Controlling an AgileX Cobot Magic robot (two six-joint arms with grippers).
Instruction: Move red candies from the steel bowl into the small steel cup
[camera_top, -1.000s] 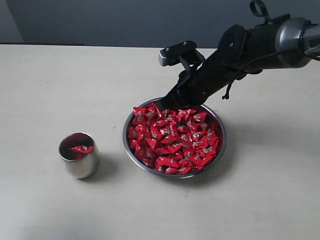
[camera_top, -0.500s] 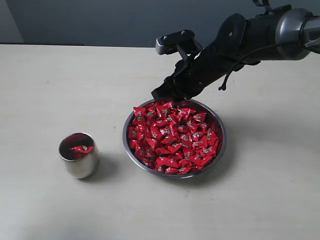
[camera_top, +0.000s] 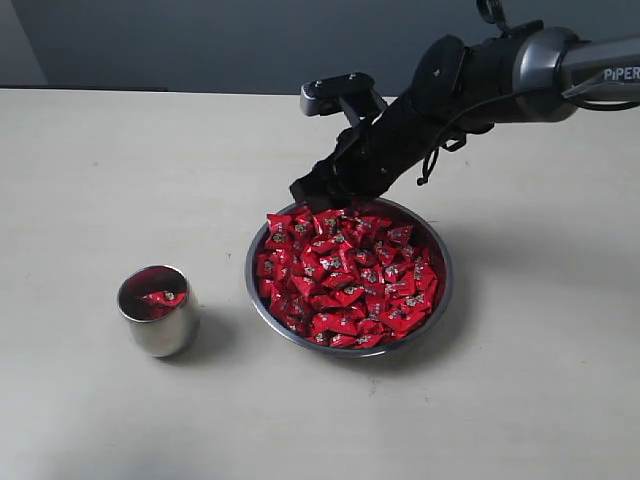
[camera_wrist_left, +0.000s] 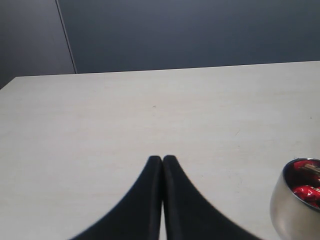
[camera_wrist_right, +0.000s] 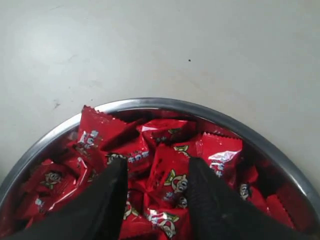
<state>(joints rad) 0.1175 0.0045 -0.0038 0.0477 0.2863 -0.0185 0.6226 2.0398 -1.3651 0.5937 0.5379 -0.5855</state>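
Over the bowl (camera_top: 446, 282), at its far edge: right gripper (camera_top: 316, 192) hangs just above the heap, its arm reaching in from the right.
Right jaws: spread apart and gripping nothing; in the wrist view the candies (camera_top: 345, 275) lie loose beneath the gap, none pinched.
Left gripper (camera_wrist_left: 162, 161): points across the table (camera_wrist_left: 150, 100), jaws pressed together and empty; out of sight in the exterior view.
Bowl: on the table, right of centre, heaped nearly to the rim with candies.
Cup (camera_top: 160, 338): upright on the table, left of the bowl and apart from it; the left wrist view catches it near that gripper.
Cup contents: one or two candies show at the bottom; the red on the inner wall is likely reflection, so the count cannot be told.
Done: a small start, judging by the cup.
Left: nearly everything; the bowl looks scarcely dented.
Step in hand: probably lining up for a pick, open jaws poised over the pile.
Next need: sink onto one candy, close, carry it across to the cup.
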